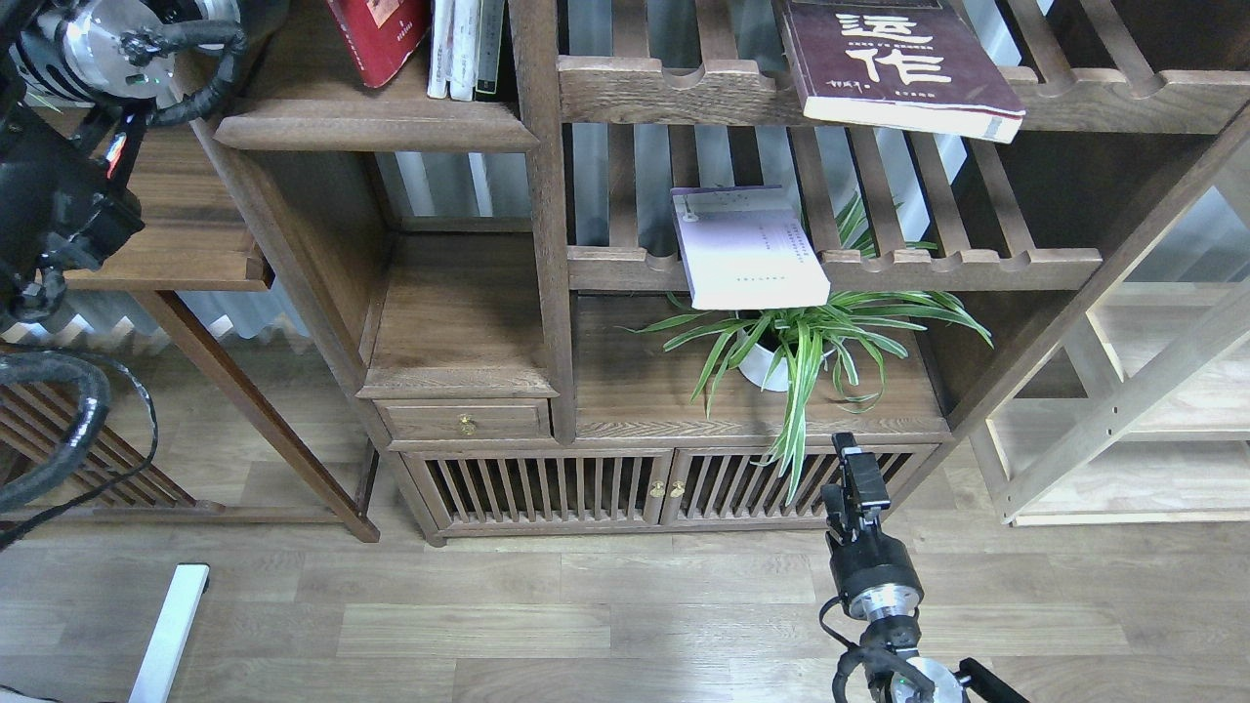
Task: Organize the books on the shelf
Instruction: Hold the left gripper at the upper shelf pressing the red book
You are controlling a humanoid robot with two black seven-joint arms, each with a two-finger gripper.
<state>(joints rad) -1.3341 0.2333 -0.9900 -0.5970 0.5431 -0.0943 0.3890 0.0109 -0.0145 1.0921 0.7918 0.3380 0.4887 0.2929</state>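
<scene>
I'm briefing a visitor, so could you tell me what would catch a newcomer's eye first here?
The maroon book with big white characters overhangs the upper slatted rack. Below, the lavender-white book juts off the lower rack above a spider plant.

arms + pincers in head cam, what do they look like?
Both arms black. Left arm: bulky black housing, silver round joint cap with a small green light, corrugated black cable loops, a red mark; its pincer isn't visible. Right arm: slim black links, silver ring joints, thin black cable, ending in a narrow black two-finger pincer.
</scene>
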